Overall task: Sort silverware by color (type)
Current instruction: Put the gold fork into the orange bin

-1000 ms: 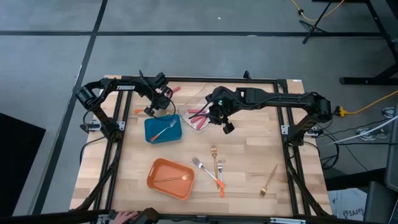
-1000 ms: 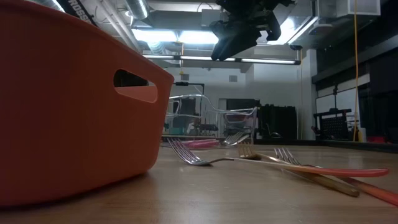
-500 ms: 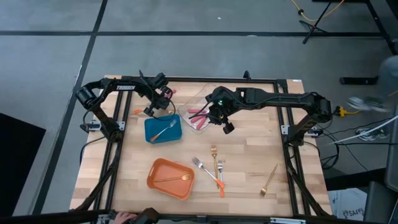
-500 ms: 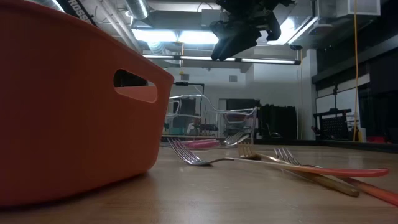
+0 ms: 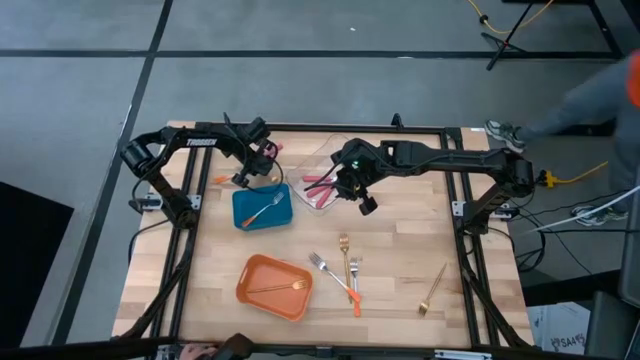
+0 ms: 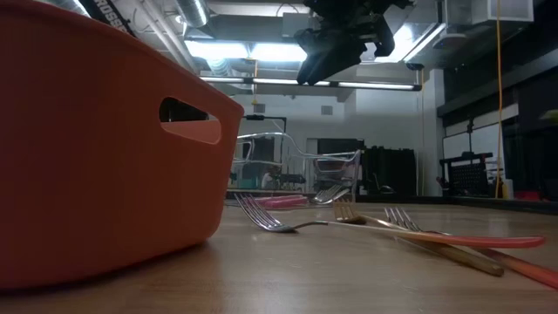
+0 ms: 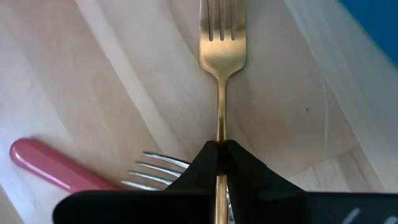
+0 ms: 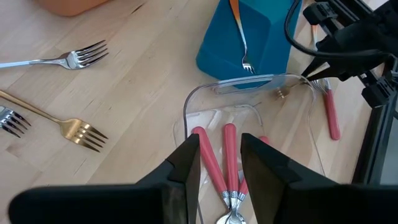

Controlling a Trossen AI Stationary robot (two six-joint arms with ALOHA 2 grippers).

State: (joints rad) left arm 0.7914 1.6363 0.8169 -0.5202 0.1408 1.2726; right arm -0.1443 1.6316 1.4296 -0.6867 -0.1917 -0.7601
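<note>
my left gripper (image 7: 219, 151) pinches a fork (image 7: 221, 56) at the table's (image 5: 400, 250) far edge, behind the square bin (image 5: 262, 207). my right gripper (image 8: 219, 157) hangs over the clear tray (image 8: 193, 102) beside it. three forks (image 5: 340, 268) lie mid-table, right of the near tub (image 5: 274, 287).

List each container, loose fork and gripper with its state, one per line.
Left gripper: shut on gold fork, at the table's far edge.
Right gripper: open, empty, above clear container.
Clear container: holds pink-handled forks.
Blue container: holds one fork.
Orange container: holds one gold fork.
Loose pink-handled fork: lying beside clear container.
</note>
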